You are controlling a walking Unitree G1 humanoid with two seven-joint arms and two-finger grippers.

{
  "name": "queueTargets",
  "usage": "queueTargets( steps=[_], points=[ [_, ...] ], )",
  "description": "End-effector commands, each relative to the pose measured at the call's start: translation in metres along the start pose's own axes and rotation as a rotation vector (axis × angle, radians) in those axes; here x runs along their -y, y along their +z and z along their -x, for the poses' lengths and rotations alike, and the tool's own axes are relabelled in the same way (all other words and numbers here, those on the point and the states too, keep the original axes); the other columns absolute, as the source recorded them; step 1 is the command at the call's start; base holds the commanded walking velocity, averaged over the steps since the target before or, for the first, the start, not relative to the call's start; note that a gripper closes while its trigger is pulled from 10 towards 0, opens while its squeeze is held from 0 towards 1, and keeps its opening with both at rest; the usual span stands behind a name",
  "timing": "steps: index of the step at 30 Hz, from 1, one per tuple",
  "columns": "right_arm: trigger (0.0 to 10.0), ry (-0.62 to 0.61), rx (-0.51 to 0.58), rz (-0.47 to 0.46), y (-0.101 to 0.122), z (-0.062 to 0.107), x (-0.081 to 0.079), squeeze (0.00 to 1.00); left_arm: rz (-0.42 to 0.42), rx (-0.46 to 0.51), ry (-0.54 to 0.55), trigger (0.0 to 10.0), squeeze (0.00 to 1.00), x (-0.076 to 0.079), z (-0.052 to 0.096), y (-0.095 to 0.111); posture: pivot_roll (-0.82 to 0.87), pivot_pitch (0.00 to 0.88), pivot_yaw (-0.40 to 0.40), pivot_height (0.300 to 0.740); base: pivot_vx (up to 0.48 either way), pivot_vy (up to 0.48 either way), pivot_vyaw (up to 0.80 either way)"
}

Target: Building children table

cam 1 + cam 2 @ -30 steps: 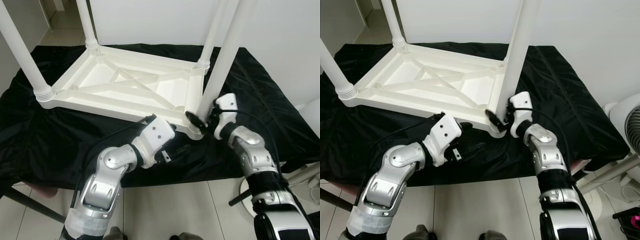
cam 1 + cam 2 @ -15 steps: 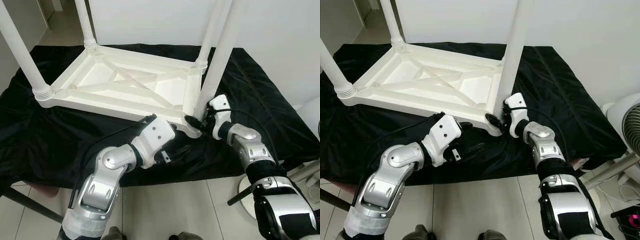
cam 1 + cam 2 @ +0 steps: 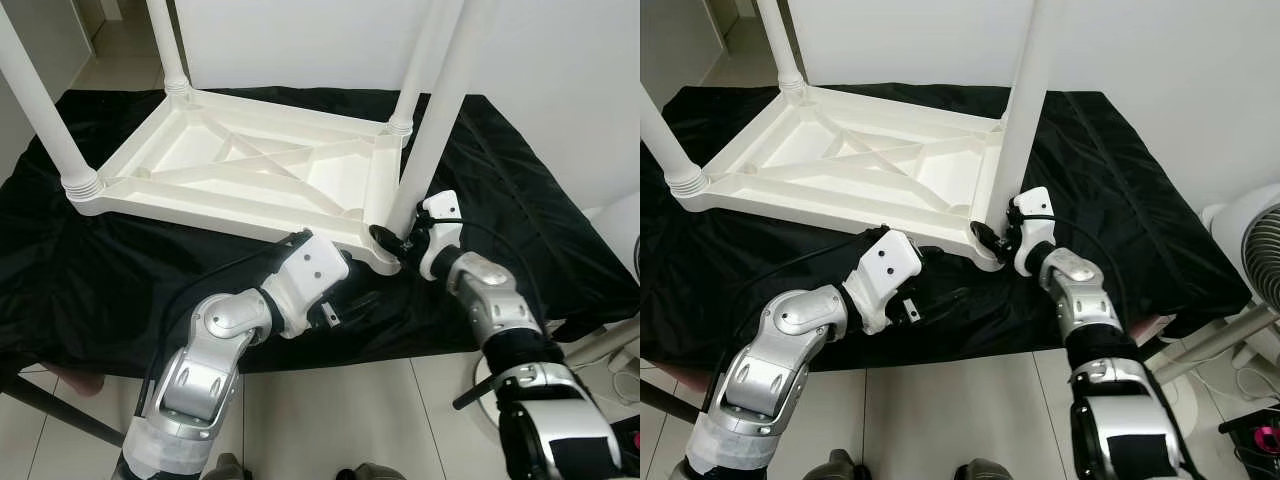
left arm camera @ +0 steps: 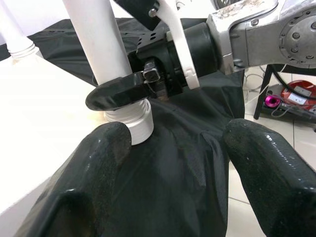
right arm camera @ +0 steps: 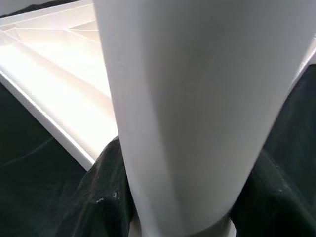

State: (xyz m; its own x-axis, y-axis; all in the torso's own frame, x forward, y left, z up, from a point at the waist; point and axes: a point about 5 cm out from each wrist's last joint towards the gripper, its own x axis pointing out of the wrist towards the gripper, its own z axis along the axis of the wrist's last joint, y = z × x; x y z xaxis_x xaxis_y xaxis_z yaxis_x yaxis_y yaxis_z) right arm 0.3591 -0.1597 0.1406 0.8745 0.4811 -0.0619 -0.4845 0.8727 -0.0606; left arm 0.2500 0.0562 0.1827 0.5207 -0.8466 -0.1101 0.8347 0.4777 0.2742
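Right gripper (image 3: 392, 238) jaws clenched around the near white table leg (image 3: 440, 110) just above its socket, left gripper (image 3: 352, 302) jaws released beside the upturned tabletop (image 3: 240, 170)

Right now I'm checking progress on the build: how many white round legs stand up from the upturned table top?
4. One at the far left corner, one at the near left corner, one at the far right corner, and one at the near right corner, gripped low by the right gripper.
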Motion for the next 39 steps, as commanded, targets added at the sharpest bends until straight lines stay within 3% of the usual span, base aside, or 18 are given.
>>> queueTargets(
  steps=[1,10,11,14,20,26,27,29,35,37,38,39],
  points=[
    [10.0,-0.059,-0.033,-0.022,-0.007,-0.001,-0.006,0.0,-0.004,-0.002,0.078,10.0,0.0,-0.004,0.0,0.002,-0.04,0.053,-0.028,0.74,0.0,0.0,0.0],
    [10.0,-0.319,-0.025,-0.095,-0.009,-0.008,-0.032,0.0,0.014,-0.003,0.084,10.0,0.0,-0.002,0.002,0.001,-0.05,0.057,-0.029,0.74,0.0,0.0,0.0],
    [10.0,-0.476,-0.002,-0.179,-0.006,-0.008,-0.04,0.0,0.016,-0.003,0.09,10.0,0.0,-0.003,0.002,0.001,-0.05,0.058,-0.032,0.74,0.0,0.0,0.0],
    [10.0,-0.545,0.01,-0.198,-0.002,-0.008,-0.045,0.0,0.017,-0.001,0.097,10.0,0.0,-0.004,0.0,0.002,-0.05,0.058,-0.032,0.74,0.0,0.0,0.0],
    [10.0,-0.542,0.039,-0.142,0.008,-0.008,-0.052,0.0,0.02,0.004,0.087,10.0,0.0,-0.003,-0.002,0.002,-0.06,0.052,-0.032,0.74,0.0,0.0,0.0],
    [10.0,-0.547,0.052,-0.158,0.011,-0.006,-0.051,0.0,0.017,0.003,0.089,10.0,0.0,-0.004,-0.002,0.002,-0.06,0.048,-0.035,0.74,0.0,0.0,0.0],
    [10.0,-0.527,0.082,-0.163,0.014,-0.004,-0.051,0.96,0.018,0.004,0.094,10.0,0.0,-0.005,-0.002,0.002,-0.06,0.046,-0.038,0.74,0.0,0.0,0.0],
    [10.0,-0.501,0.108,-0.171,0.016,-0.002,-0.052,1.0,0.019,0.005,0.097,10.0,0.0,-0.004,-0.001,0.002,-0.06,0.045,-0.042,0.74,0.0,0.0,0.0],
    [10.0,-0.435,0.164,-0.146,0.02,0.014,-0.036,1.0,0.011,-0.012,0.094,10.0,0.0,-0.002,0.002,-0.002,-0.04,0.038,-0.056,0.74,0.0,0.0,0.0],
    [10.0,-0.406,0.168,-0.131,0.02,0.018,-0.031,0.95,0.01,-0.013,0.099,10.0,0.0,-0.004,0.003,-0.002,-0.04,0.037,-0.057,0.74,0.0,0.0,0.0],
    [10.0,-0.356,0.161,-0.115,0.017,0.023,-0.025,0.0,0.01,-0.013,0.104,10.0,0.0,-0.005,0.003,-0.002,-0.04,0.037,-0.058,0.74,0.0,0.0,0.0],
    [10.0,-0.356,0.161,-0.115,0.017,0.023,-0.025,0.0,0.01,-0.013,0.104,10.0,0.0,-0.005,0.003,-0.002,-0.04,0.037,-0.058,0.74,0.0,0.0,0.0]
  ],
)
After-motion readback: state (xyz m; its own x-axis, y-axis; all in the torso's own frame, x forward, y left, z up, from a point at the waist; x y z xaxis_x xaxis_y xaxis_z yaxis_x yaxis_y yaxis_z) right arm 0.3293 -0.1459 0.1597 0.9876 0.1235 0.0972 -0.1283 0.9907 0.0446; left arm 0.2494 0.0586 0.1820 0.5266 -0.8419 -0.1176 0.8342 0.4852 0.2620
